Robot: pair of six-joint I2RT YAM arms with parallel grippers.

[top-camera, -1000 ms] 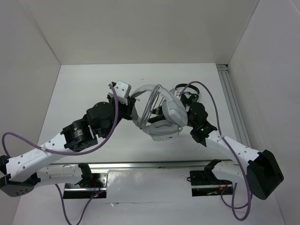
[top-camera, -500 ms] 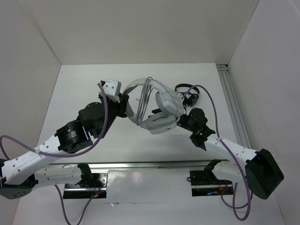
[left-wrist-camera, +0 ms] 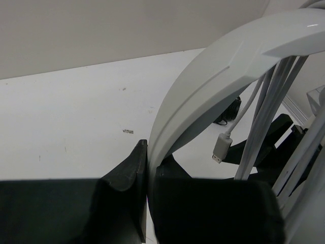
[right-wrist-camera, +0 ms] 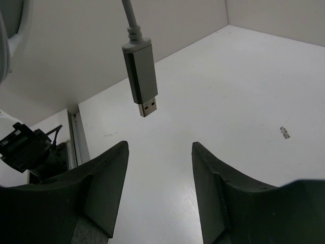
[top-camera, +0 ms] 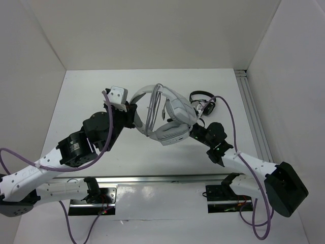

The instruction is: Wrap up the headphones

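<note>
Top cam high at rear, facing down; wrist cams close past own fingers [right-wrist-camera: 106,188], both w/ USB plug [right-wrist-camera: 139,76].

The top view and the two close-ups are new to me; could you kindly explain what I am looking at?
The top view looks down on two robot arms bolted to a white table. The other two pictures come from cameras on their wrists. The left gripper is shut on the headband of the white headphones. The right gripper is open and holds nothing; the cable's USB plug hangs before it. Smaller black headphones lie on the table.
</note>
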